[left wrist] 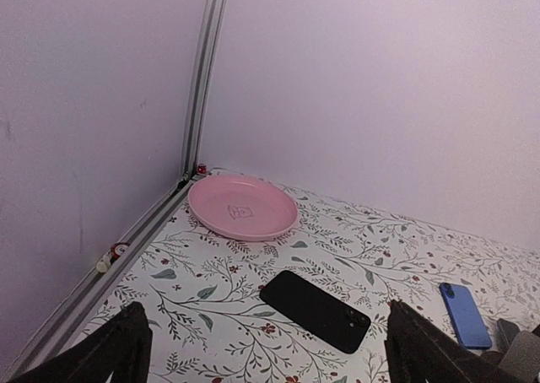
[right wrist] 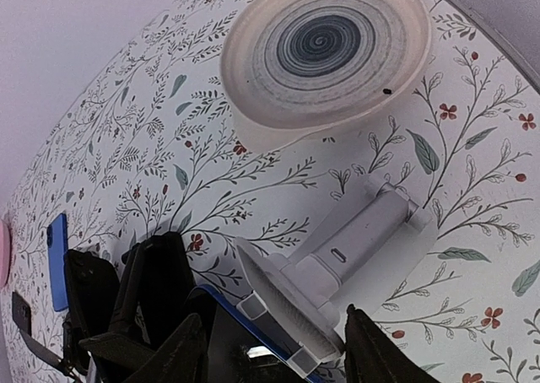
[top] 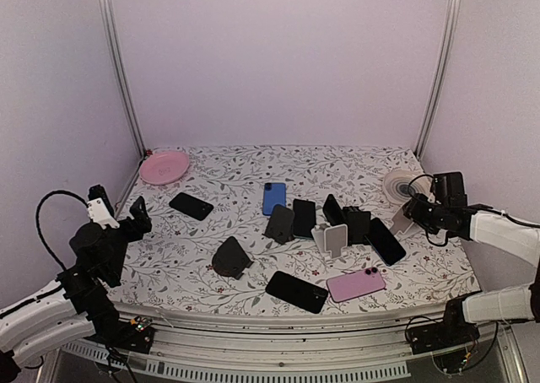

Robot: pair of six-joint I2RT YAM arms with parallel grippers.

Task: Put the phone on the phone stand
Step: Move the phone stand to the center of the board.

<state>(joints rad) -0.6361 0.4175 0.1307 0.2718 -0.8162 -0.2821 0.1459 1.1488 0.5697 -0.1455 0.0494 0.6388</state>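
A white phone stand (right wrist: 354, 252) (top: 402, 221) stands at the right of the table, beside a swirl-patterned bowl (right wrist: 325, 50). A dark phone (right wrist: 245, 345) (top: 386, 241) with a blue edge leans against the stand's plate. My right gripper (right wrist: 278, 358) (top: 415, 206) sits just behind the stand, open, with one finger on each side of the phone's top and the plate. My left gripper (left wrist: 274, 349) (top: 137, 214) hovers open and empty at the left edge. A black phone (left wrist: 315, 310) lies flat ahead of it.
Several more phones lie mid-table: a blue one (top: 273, 197), a pink one (top: 355, 283), a black one (top: 297, 291). Another white stand (top: 335, 240) and black stands (top: 230, 257) are among them. A pink plate (top: 164, 166) lies in the back left corner.
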